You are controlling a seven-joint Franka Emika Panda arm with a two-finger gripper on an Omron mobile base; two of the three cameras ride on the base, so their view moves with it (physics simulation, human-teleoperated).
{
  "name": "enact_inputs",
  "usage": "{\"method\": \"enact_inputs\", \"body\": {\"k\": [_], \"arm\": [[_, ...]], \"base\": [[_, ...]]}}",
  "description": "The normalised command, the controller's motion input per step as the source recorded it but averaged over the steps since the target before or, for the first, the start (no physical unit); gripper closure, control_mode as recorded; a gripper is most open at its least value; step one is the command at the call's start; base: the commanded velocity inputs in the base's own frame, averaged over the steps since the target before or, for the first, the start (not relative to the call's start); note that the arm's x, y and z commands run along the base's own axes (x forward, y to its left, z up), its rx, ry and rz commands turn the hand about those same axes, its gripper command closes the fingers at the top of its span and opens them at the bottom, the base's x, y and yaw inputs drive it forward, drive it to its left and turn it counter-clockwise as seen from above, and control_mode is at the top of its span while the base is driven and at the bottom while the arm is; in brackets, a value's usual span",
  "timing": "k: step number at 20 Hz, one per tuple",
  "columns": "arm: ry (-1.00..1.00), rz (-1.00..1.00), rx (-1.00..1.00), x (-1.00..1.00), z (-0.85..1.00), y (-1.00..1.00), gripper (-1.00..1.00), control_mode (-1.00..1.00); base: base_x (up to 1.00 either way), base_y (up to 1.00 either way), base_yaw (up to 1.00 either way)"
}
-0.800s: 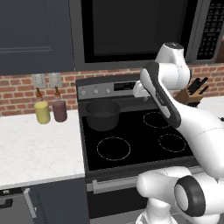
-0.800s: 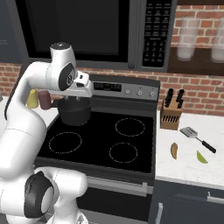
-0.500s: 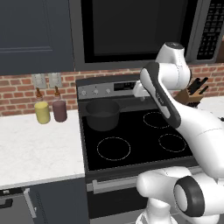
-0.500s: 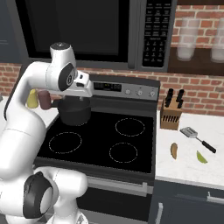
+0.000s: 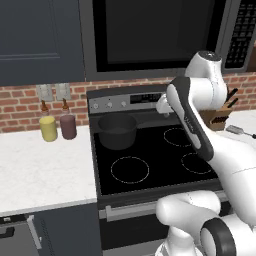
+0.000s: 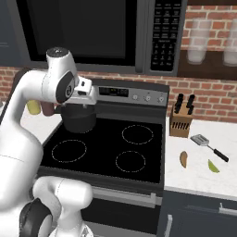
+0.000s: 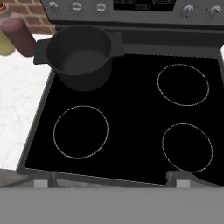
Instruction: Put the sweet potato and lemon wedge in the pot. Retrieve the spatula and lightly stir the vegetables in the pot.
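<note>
The dark pot stands empty on the stove's back left burner, also seen as pot and pot. My gripper hovers above the stove, just right of the pot and higher than it; its fingers are too small to read. From the left it appears as gripper. On the right counter lie the orange-brown sweet potato, the yellow-green lemon wedge and the spatula with its silver head and black handle. All three are far from the gripper.
A knife block stands behind the spatula against the brick wall. A yellow jar and a maroon jar sit on the left counter beside the stove. A microwave hangs above.
</note>
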Motion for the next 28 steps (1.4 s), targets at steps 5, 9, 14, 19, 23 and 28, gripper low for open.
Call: {"method": "enact_inputs", "body": {"k": [5,9,14,19,23,28], "arm": [[-0.12,-0.01,0.0,-0.45,0.02,-0.02,-1.0,-1.0],[-0.03,-0.01,0.0,-0.13,0.0,-0.01,-1.0,1.0],[0.0,0.0,0.0,0.0,0.0,0.0,-1.0,1.0],[0.0,0.0,0.0,0.0,0.0,0.0,-1.0,1.0],[0.0,0.0,0.0,0.0,0.0,0.0,-1.0,1.0],[0.0,0.0,0.0,0.0,0.0,0.0,-1.0,1.0]], "base": [[0.0,0.0,0.0],[-0.05,-0.05,-0.01],[0.0,-0.39,-0.02],[0.0,-0.62,-0.01],[0.0,-0.6,0.0],[0.02,-0.39,0.0]]}}
